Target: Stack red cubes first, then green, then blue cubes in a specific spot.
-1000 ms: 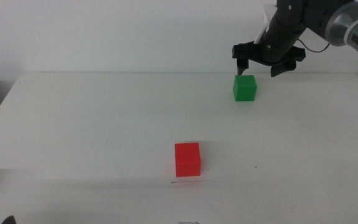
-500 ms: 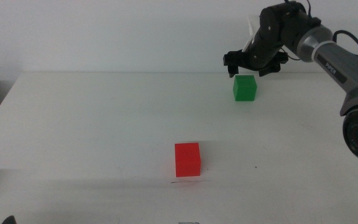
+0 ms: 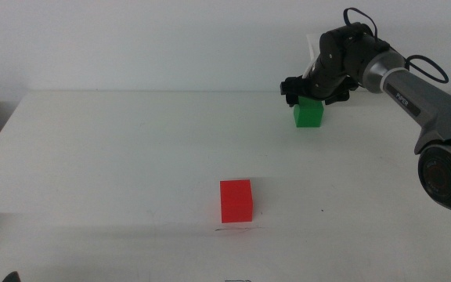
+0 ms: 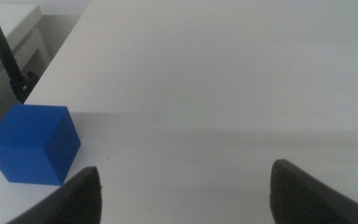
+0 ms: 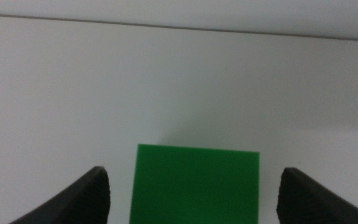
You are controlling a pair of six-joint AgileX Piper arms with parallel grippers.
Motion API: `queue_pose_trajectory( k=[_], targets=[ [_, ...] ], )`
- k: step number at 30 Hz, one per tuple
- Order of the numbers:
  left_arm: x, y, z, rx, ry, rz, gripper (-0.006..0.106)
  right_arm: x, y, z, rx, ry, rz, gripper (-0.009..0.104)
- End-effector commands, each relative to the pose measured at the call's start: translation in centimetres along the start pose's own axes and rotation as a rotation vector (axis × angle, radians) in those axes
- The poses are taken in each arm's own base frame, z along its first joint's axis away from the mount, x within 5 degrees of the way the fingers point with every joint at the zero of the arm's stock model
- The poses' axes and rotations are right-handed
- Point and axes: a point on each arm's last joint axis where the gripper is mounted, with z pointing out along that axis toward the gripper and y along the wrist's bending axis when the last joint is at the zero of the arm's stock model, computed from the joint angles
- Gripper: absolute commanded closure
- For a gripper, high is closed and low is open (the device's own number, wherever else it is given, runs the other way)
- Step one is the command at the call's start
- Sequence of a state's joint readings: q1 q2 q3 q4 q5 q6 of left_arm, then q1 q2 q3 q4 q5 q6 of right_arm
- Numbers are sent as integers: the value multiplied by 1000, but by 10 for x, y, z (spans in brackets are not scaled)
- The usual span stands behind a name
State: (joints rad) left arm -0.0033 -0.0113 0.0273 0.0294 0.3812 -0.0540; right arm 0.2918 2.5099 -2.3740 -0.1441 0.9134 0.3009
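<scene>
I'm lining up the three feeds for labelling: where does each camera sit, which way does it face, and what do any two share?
Middle view: above the table's near edge, facing forward and down; shows red cube, green cube, right gripper.
Left wrist view: on the waiting left arm, low over the table; own open left gripper, blue cube.
Right wrist view: on the right arm, facing the green cube between its open jaws.
Shared: middle and right wrist views both show the green cube.

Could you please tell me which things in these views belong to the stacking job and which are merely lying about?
Job:
red cube, beside the dark line
green cube, between the open right gripper jaws
blue cube, near the open left gripper

Lying about:
black cable
</scene>
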Motion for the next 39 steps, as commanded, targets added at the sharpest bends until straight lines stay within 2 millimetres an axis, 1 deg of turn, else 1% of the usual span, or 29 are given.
queue_pose_trajectory(
  k=[1,6,9,13,14,16,18,21,22,28,32,35,39],
  targets=[
    [-9,-1,-2,11,-104,-15,8,-30,-9,-40,0,-148,13,5],
    [-9,-1,-2,11,-104,-15,8,-26,-13,-30,5,-132,19,6],
    [-9,-1,-2,11,-104,-15,8,-24,-14,-25,7,-124,19,9],
    [-9,-1,-2,11,-104,-15,8,-25,-13,-23,3,-139,16,16],
    [-9,-1,-2,11,-104,-15,8,-25,-13,-23,2,-142,14,20],
    [-9,-1,-2,11,-104,-15,8,-26,-13,-23,-1,-151,14,32],
    [-9,-1,-2,11,-104,-15,8,-27,-13,-23,-3,-158,13,49],
    [-9,-1,-2,11,-104,-15,8,-28,-13,-26,-3,-159,15,81],
    [-9,-1,-2,11,-104,-15,8,-28,-14,-31,2,-143,17,97],
    [-9,-1,-2,11,-104,-15,8,-29,-13,-56,16,-90,30,96],
    [-9,-1,-2,11,-104,-15,8,-31,-4,-81,15,-82,19,96],
    [-9,-1,-2,11,-104,-15,8,-32,-1,-97,26,-72,8,96],
    [-9,-1,-2,11,-104,-15,8,-30,6,-120,59,-46,-4,96]
  ],
)
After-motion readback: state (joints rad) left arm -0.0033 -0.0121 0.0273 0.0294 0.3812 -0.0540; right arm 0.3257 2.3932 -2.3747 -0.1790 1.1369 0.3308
